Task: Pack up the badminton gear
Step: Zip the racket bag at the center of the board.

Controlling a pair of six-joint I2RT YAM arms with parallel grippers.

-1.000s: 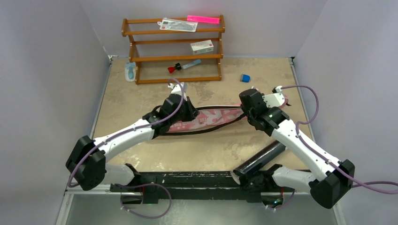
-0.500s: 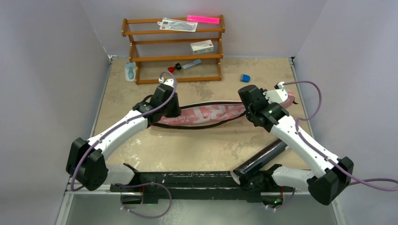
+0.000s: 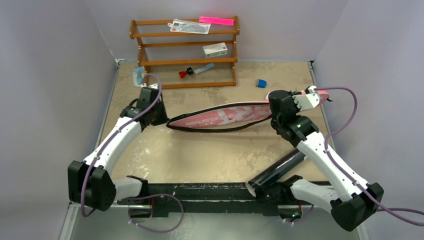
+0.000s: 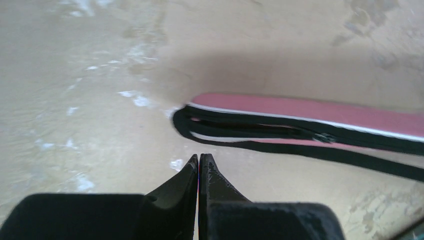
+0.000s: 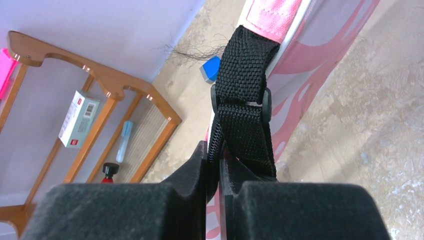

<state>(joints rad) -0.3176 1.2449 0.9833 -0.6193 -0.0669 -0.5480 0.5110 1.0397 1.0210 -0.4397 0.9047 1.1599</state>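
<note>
Pink fabric racket bag with black edging (image 3: 225, 117) lies stretched across the middle of the worktop (image 3: 210, 155), one tip near the left edge and the other up by the far right corner. My right hand (image 5: 214, 150) is nearly closed, pinching the black webbing strap (image 5: 245, 100) at that right end. My left hand (image 4: 199, 160) is fully closed on nothing, just off the bag's left tip. I judge the step to be straightening the bag. To do it well I'd hold the pinch firm, pull along the bag's length rather than upward, and lay the end flat before letting go. The long black tube (image 3: 277, 169) sits apart, near the near right corner. White lettering runs along the bag but is too small to read, and I can't make out the print on the small white box (image 3: 215, 49) on the wooden rack (image 3: 185, 52) either
</note>
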